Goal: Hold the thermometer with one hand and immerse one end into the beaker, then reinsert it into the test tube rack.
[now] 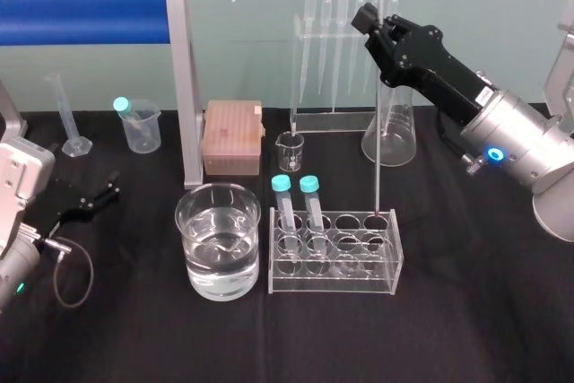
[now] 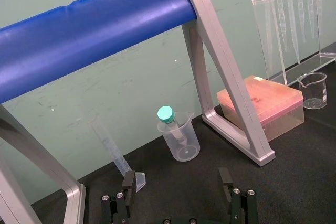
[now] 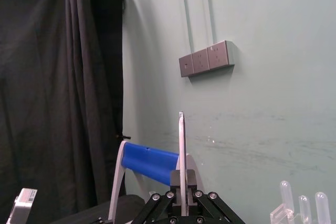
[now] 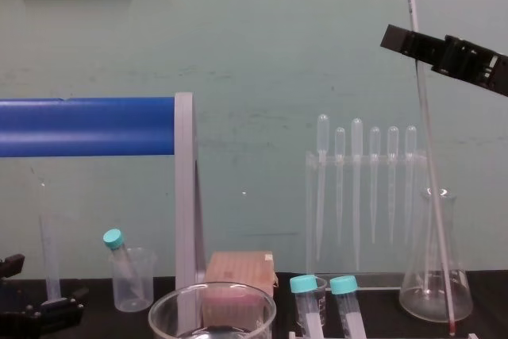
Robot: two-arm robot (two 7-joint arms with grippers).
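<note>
The right gripper (image 1: 373, 21) is raised above the back of the table, its black fingers (image 3: 190, 179) pinched nearly closed on the upper part of the thermometer (image 1: 380, 114). The rod's top end pokes up past them. From there the thermometer runs down, leaning slightly, in front of the conical flask (image 4: 435, 275), and its lower end hangs just above the right end of the test tube rack (image 1: 336, 277). Two teal-capped tubes (image 1: 283, 208) stand in the rack's left end. The beaker (image 1: 218, 187), partly filled with clear liquid, stands just left of the rack. The left gripper (image 1: 106, 190) rests at the table's left side, fingers spread wide and holding nothing.
</note>
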